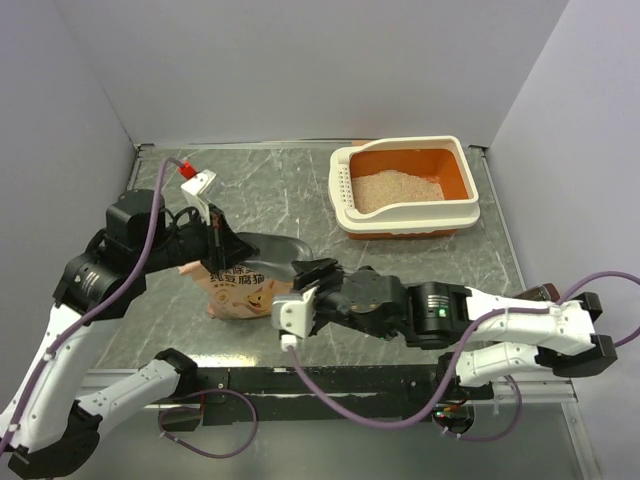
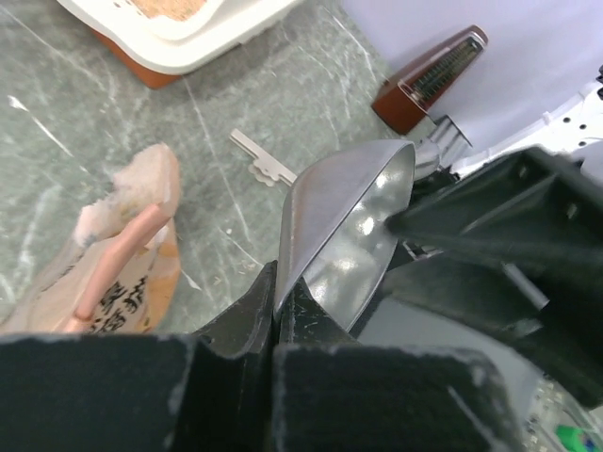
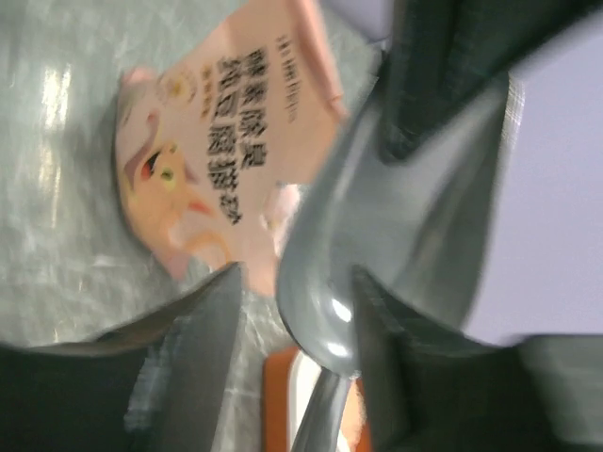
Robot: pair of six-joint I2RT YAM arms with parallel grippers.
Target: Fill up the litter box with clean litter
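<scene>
While the left gripper [image 1: 232, 247] clamps the scoop [image 1: 275, 246] and the right gripper [image 1: 312, 268] straddles it with fingers apart, an early release may drop it short of the box [image 1: 345, 190] at 1 o'clock.

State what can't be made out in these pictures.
- Right wrist view: blurred, so whether the right gripper clamps the scoop is unclear.
- Top view: the arms cover the mouth of the bag.
- Left wrist view: the litter box is cut off by the top edge, so its fill is unseen there.
</scene>
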